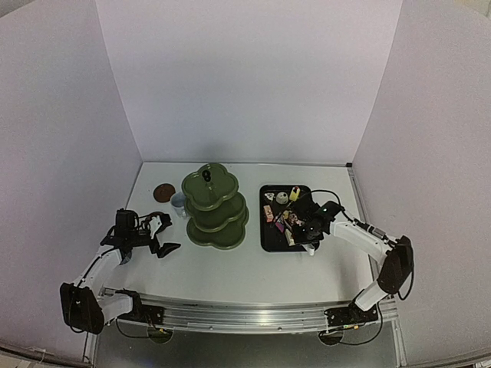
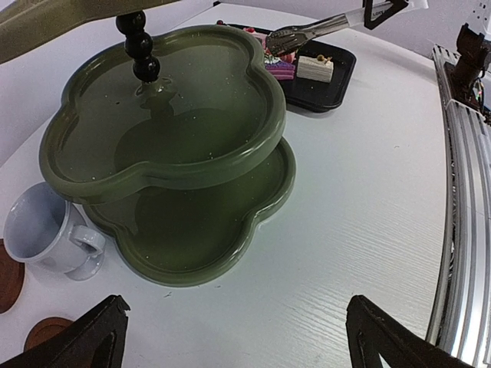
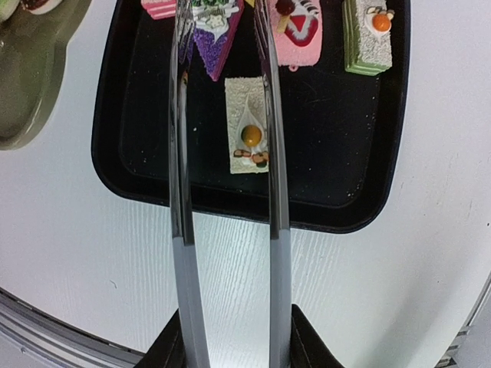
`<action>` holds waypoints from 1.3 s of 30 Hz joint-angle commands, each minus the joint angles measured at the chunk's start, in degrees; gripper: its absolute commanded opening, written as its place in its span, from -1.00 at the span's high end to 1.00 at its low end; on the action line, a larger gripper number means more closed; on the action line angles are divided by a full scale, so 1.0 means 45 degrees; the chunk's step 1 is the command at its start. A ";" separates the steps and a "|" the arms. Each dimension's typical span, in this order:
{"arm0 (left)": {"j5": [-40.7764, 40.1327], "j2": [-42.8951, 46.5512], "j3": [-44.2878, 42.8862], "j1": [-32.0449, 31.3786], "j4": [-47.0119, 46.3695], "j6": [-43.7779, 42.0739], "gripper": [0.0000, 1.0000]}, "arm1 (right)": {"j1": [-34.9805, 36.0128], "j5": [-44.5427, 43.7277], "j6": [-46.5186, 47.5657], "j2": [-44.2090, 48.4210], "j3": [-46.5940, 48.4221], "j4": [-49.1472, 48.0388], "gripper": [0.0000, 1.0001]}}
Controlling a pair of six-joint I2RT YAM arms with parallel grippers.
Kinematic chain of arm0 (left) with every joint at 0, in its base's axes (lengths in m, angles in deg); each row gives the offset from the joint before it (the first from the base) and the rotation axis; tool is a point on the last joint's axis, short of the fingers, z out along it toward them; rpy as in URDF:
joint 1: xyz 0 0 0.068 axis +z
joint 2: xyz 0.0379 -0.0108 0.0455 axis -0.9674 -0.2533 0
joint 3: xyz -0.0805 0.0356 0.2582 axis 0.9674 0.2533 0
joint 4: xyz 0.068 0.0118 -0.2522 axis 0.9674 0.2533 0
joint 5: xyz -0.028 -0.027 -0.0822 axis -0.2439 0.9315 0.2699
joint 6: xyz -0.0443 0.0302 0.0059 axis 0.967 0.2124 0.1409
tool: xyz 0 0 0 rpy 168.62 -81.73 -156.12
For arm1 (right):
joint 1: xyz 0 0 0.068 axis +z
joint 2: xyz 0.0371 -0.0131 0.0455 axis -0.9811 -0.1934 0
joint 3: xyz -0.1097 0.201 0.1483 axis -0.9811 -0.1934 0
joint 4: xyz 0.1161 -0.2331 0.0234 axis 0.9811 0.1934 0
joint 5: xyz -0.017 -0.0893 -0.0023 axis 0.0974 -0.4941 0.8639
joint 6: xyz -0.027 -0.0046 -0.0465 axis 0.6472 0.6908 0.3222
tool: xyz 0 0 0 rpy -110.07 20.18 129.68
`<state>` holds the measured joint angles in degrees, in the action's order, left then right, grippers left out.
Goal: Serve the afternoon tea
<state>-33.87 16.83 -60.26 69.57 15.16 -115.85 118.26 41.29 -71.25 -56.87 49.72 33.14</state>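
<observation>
The olive-green three-tier stand (image 1: 215,208) stands mid-table and fills the left wrist view (image 2: 176,146). One white cup (image 2: 42,230) sits at its left, beside two brown coasters (image 2: 6,277) (image 2: 46,331); a second cup is not in view. Small cakes lie on the black tray (image 3: 253,216): a cream one (image 3: 247,126), a purple wedge (image 3: 215,38), a pink one (image 3: 295,31), a green one (image 3: 367,34). My right gripper (image 3: 230,341) is shut on metal tongs (image 3: 275,192), whose arms straddle the purple wedge. My left gripper (image 2: 234,349) is open and empty, left of the stand.
The black tray (image 1: 266,234) lies right of the stand, close to it. White walls enclose the table on three sides. A metal rail (image 2: 468,199) runs along the near edge. A bit of cake (image 3: 34,4) shows on the stand's lowest tier.
</observation>
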 commanded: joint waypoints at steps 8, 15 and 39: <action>-0.0138 0.0356 0.0107 -0.0068 -0.0162 -0.0059 -0.99 | 0.0249 0.0265 0.0404 -0.0963 0.0877 0.0552 0.29; -0.0228 0.0325 0.0048 -0.0067 -0.0177 -0.0088 -0.99 | 0.0251 0.0279 0.0403 -0.1724 0.1277 0.0572 0.30; -0.0430 0.0320 0.0001 -0.0065 -0.0712 0.0634 -0.99 | 0.1042 0.1563 0.2040 0.1213 0.1196 0.0959 1.00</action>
<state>-35.38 17.63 -59.93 69.57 14.97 -115.07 120.00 44.09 -65.63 -54.26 53.55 37.21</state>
